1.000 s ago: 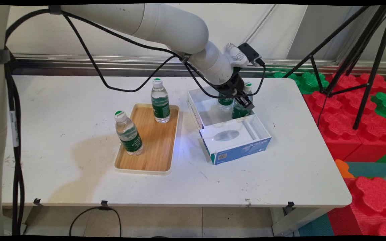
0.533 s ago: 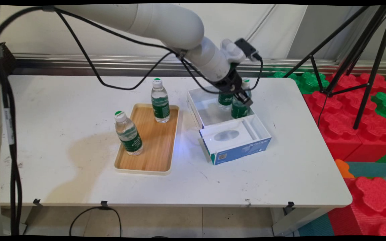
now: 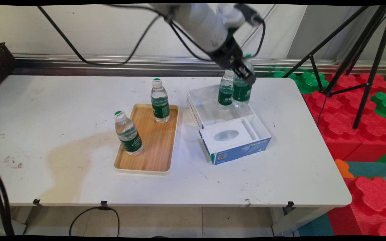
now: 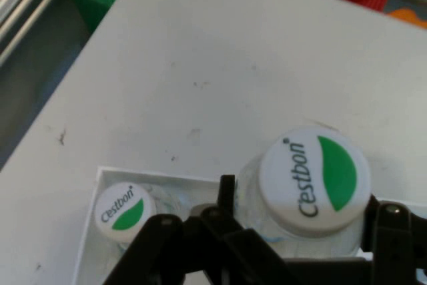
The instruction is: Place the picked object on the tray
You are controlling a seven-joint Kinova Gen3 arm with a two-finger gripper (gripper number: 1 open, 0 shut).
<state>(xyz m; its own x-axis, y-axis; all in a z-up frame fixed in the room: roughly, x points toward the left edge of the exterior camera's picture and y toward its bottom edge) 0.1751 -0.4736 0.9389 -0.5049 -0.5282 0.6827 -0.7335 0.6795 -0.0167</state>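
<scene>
Main view showed the gripper (image 3: 243,72) clamped on a water bottle (image 3: 241,92), lifted above the white box (image 3: 206,110).

Tray (image 3: 152,160) w/ two bottles left of box (image 3: 235,147); third bottle (image 3: 225,90) in box, fourth (image 3: 241,92) probably lifted above it.

Clear bottles (image 3: 242,90) with green labels, white-and-green caps (image 4: 313,177); tan wooden tray (image 3: 152,147), blue-and-white box (image 3: 236,142)
</scene>
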